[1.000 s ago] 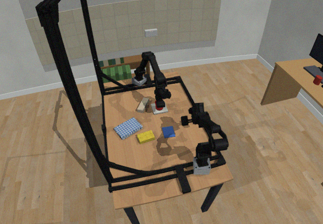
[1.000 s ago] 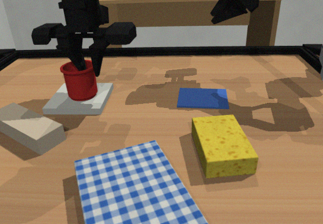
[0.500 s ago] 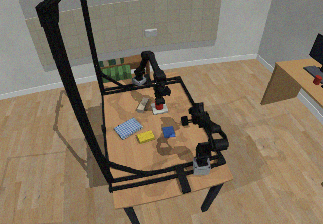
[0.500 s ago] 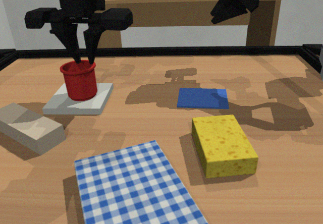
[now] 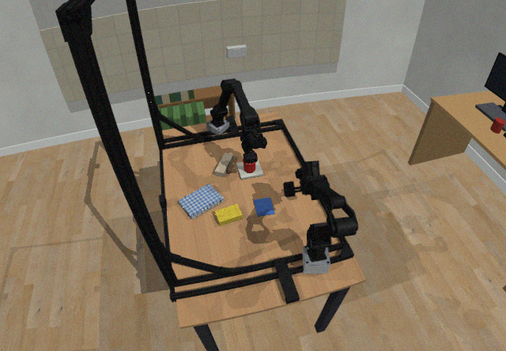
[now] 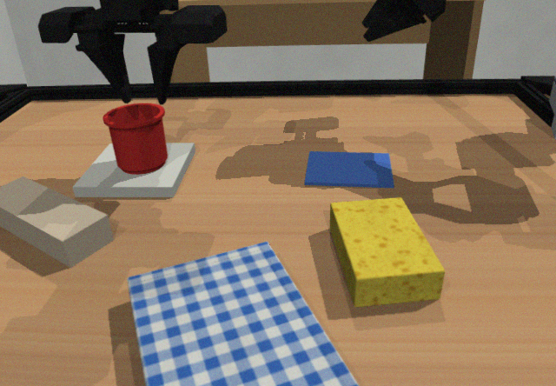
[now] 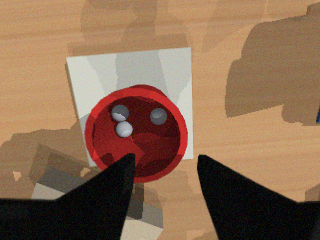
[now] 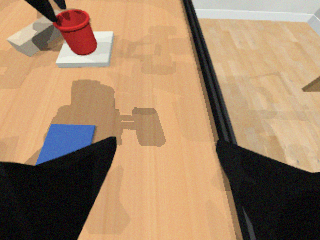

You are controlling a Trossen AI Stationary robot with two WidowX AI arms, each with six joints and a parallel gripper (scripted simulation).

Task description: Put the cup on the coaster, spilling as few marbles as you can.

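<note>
The red cup (image 6: 135, 137) stands upright on the white square coaster (image 6: 135, 176); its base looks fully on the coaster. In the left wrist view the cup (image 7: 136, 132) holds three grey marbles (image 7: 124, 129). My left gripper (image 6: 142, 98) is open and hangs just above the cup's rim, its fingers clear of the cup. It also shows in the top view (image 5: 249, 153) above the cup (image 5: 249, 164). My right gripper (image 5: 289, 188) is open and empty, hovering over the table's right side, far from the cup (image 8: 76, 32).
A grey block (image 6: 50, 226) lies close beside the coaster. A blue flat square (image 6: 348, 169), a yellow sponge (image 6: 384, 249) and a blue checked cloth (image 6: 228, 319) lie nearer the middle. A black frame rail (image 8: 210, 90) edges the table.
</note>
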